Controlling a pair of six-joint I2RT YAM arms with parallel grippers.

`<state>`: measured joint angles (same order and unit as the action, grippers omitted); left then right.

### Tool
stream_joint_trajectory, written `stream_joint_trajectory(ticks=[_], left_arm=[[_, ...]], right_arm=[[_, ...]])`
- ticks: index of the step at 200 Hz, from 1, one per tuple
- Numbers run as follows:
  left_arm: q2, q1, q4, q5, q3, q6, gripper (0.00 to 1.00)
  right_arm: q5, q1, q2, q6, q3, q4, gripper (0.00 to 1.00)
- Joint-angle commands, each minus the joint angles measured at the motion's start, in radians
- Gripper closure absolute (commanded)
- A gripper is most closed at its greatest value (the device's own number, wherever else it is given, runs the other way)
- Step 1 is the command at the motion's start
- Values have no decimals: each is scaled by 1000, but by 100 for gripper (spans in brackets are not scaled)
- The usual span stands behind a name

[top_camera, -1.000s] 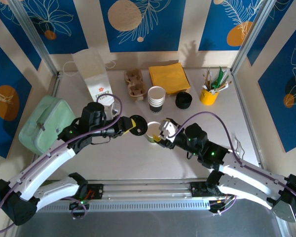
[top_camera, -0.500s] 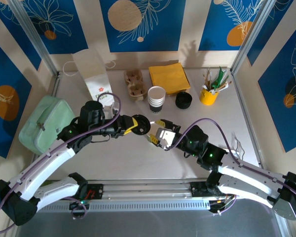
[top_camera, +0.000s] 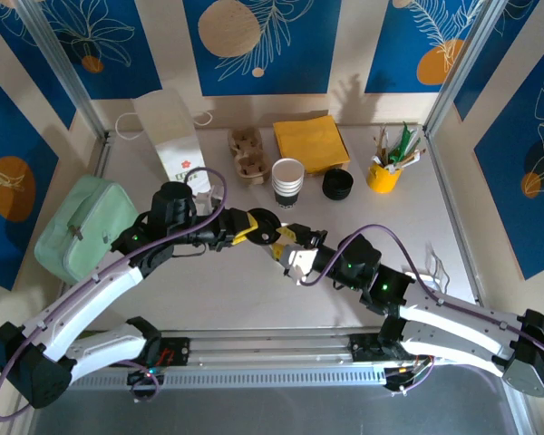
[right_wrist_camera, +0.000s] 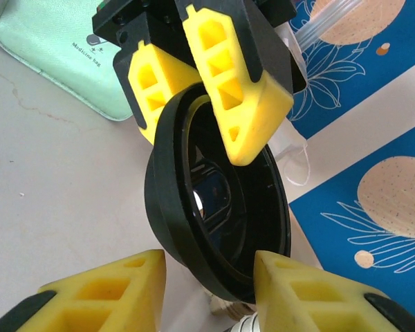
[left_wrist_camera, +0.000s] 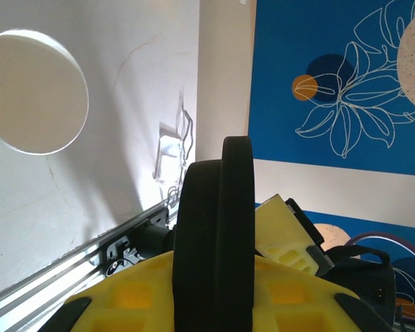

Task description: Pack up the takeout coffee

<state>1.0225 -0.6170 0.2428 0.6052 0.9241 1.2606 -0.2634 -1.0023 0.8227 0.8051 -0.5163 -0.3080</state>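
My left gripper [top_camera: 251, 227] is shut on a round black lid [top_camera: 265, 220], held on edge above the table's middle. In the left wrist view the lid [left_wrist_camera: 214, 207] stands edge-on between the yellow fingers [left_wrist_camera: 124, 297]. My right gripper [top_camera: 287, 240] meets it from the right. In the right wrist view the right gripper [right_wrist_camera: 207, 277] is open. Its two fingers stand on either side of the lid's [right_wrist_camera: 214, 207] lower rim, with a sliver of table showing at the left one. The left gripper's fingers [right_wrist_camera: 228, 83] pinch the top rim. A lidless white paper cup [left_wrist_camera: 28, 90] appears at the upper left of the left wrist view.
A white paper bag [top_camera: 177, 136] stands at the back left and a mint-green pouch [top_camera: 77, 227] lies at the left. Along the back are a cardboard cup carrier [top_camera: 247, 152], a stack of white cups [top_camera: 287, 181], a pile of black lids [top_camera: 337, 184], yellow napkins [top_camera: 310, 142] and a yellow holder [top_camera: 383, 172].
The left gripper carried the lid a little to the right. The right gripper slid left and up to the lid, and its jaws narrowed around the lower rim.
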Motion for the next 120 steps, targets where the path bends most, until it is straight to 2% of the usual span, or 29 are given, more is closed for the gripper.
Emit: stream_joint_trajectory(ticks=[1, 38, 63, 120], left_arm=[[2, 8, -39, 36, 7, 12, 83], [1, 8, -41, 41, 1, 13, 83], [0, 8, -37, 41, -4, 8, 82], [-5, 14, -88, 50, -37, 25, 81]], right_arm=[[-26, -12, 13, 34, -23, -42, 63], [-39, -16, 36, 44, -43, -43, 66], [-55, -24, 53, 57, -54, -38, 73], [-71, -42, 46, 61, -65, 6, 76]])
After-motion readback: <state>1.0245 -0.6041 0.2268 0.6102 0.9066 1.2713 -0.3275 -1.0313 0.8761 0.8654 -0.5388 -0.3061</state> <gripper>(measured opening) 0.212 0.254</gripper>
